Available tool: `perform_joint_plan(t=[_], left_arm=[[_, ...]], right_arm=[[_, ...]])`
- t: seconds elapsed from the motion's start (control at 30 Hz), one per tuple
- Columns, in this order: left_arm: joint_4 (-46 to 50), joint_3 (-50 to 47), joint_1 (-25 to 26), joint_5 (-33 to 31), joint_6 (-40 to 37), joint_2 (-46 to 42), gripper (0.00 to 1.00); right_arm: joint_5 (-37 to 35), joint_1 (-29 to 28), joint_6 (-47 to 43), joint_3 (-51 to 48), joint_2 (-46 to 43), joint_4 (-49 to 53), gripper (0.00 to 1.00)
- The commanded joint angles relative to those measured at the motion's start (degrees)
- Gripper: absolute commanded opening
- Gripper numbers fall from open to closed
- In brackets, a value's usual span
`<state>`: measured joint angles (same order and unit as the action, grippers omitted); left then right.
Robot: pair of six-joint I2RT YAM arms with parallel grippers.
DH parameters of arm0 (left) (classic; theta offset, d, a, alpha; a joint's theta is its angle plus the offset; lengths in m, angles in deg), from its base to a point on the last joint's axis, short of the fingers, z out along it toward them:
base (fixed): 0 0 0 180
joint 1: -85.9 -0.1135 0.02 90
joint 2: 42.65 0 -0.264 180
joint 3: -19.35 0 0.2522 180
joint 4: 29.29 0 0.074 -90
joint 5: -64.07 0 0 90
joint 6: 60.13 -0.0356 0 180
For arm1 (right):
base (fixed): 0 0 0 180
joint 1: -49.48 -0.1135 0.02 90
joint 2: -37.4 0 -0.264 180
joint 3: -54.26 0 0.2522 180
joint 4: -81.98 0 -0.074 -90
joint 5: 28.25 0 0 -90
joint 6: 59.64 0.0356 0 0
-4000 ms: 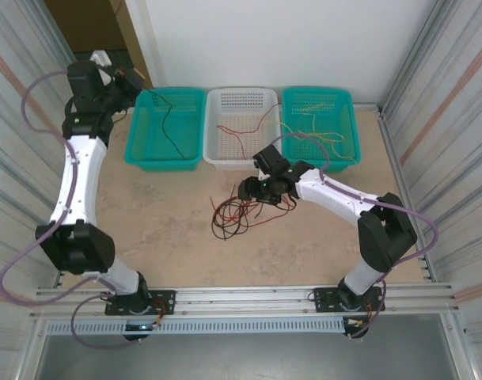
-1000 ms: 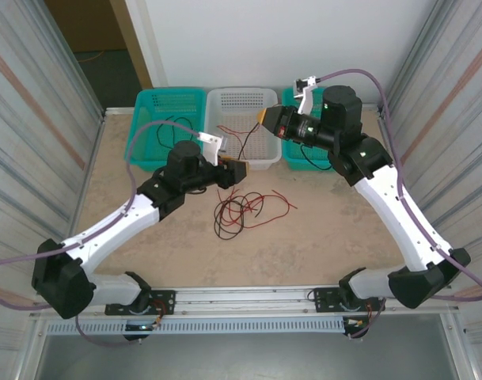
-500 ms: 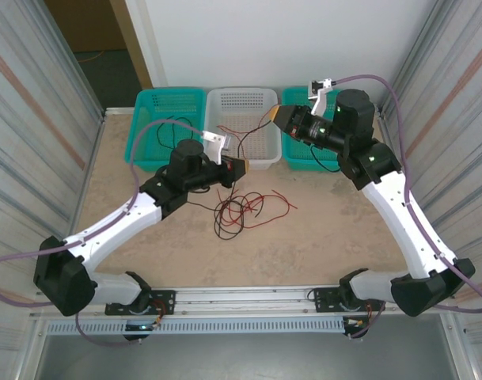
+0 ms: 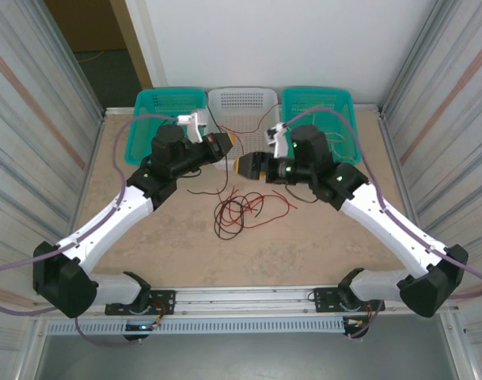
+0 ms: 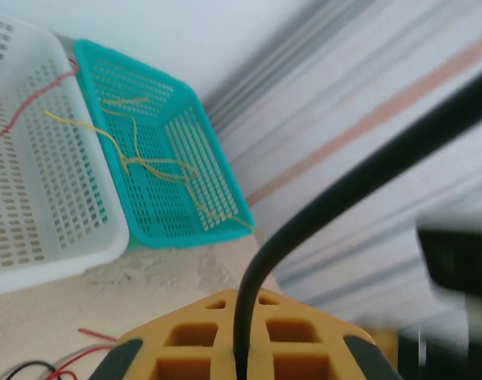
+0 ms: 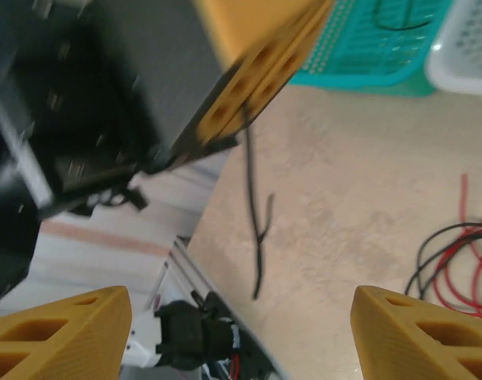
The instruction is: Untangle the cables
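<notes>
Left gripper (image 4: 229,143) jaws clamp a black cable (image 5: 304,229); right gripper (image 4: 244,165) jaws spread.

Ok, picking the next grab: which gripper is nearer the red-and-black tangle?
Right. The right gripper hangs just behind the tangle; the left gripper, holding a black cable, is farther back by the white basket.

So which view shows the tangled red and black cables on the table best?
Top external: the whole tangle of cables lies in plain sight. Right wrist catches some loops at its frame edge, left wrist just a few strands.
</notes>
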<state>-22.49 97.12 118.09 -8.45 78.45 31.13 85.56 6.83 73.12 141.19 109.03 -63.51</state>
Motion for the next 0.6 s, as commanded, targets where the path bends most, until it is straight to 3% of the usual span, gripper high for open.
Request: perform_joint_plan(t=[0.0,0.17,0.4,0.47,0.57], left_arm=[[-4.1,-0.3,0.2,0.2,6.3,-1.8,0.00],[-4.3,-0.6,0.1,0.1,7.7,-2.6,0.00],[-2.5,-0.6,-0.4,1.4,7.4,-3.0,0.00],[-1.5,-0.5,-0.6,1.8,6.7,-2.9,0.00],[1.7,0.3,-2.3,4.3,3.4,-2.9,0.22]], right_arm=[[-2.5,-0.4,-2.1,0.7,1.3,-3.1,0.69],[-1.0,-1.0,-2.2,2.5,5.0,-3.4,0.60],[-1.1,-0.8,-3.4,5.1,7.0,-2.9,0.14],[-0.8,-0.7,-3.5,5.4,7.1,-2.9,0.06],[-0.2,0.1,-3.1,5.4,6.7,-3.2,0.00]])
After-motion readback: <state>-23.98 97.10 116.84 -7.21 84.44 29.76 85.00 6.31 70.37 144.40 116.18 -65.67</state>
